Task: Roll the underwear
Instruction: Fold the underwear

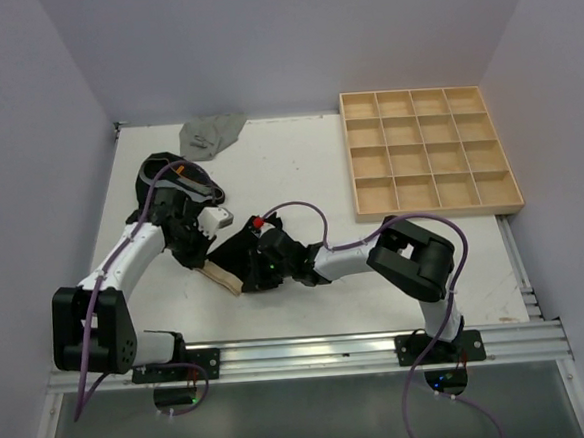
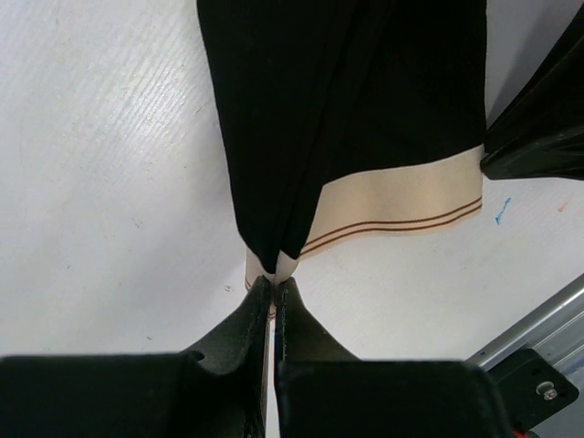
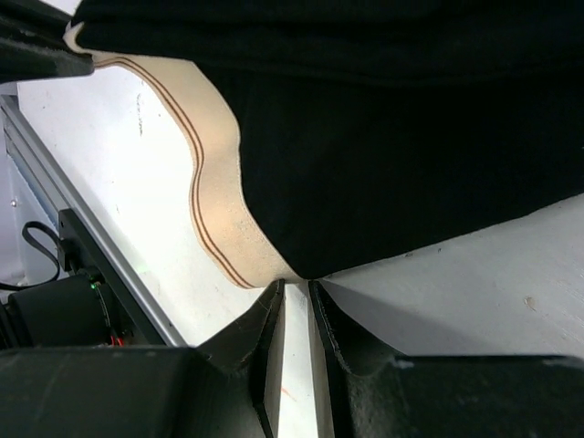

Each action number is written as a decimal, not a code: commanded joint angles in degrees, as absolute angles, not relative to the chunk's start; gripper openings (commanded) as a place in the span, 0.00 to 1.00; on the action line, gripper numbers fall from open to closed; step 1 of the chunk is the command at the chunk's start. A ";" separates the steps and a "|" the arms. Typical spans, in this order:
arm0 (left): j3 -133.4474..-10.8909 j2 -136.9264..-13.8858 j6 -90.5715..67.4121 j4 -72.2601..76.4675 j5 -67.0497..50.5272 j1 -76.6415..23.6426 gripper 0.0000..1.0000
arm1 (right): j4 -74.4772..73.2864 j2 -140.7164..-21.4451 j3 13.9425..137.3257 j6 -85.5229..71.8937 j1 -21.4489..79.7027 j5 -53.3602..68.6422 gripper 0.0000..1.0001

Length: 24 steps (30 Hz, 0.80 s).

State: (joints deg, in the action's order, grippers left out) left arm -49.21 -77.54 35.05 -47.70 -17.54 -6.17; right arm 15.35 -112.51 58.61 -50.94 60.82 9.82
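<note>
Two arms of one make, left arm [image 1: 124,256] and right arm [image 1: 355,260]: white tube-like links between bulky matte-black joint housings. Purple cable [image 1: 91,323] strung along each from base to wrist. Black base plates [image 1: 172,368] at the near edge of the counter [image 1: 299,168], dotted with tiny green lights [image 1: 191,388]. Small white block [image 1: 218,217] at the left wrist, red spot [image 1: 257,222] at the right. Left gripper [image 2: 274,287] and right gripper [image 3: 297,290] matte black, with wedge-shaped fingers tapering to thin tips. One silver screw [image 2: 547,391] in a black bracket.
</note>
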 commanded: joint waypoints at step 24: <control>-52.29 -76.29 28.57 -50.10 -15.38 -13.80 0.00 | 27.51 -105.20 54.14 -56.60 61.44 6.24 0.17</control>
State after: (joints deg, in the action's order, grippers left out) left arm -49.69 -76.27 30.46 -49.39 -14.59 -13.54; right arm 21.12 -104.64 54.54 -53.41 61.12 8.27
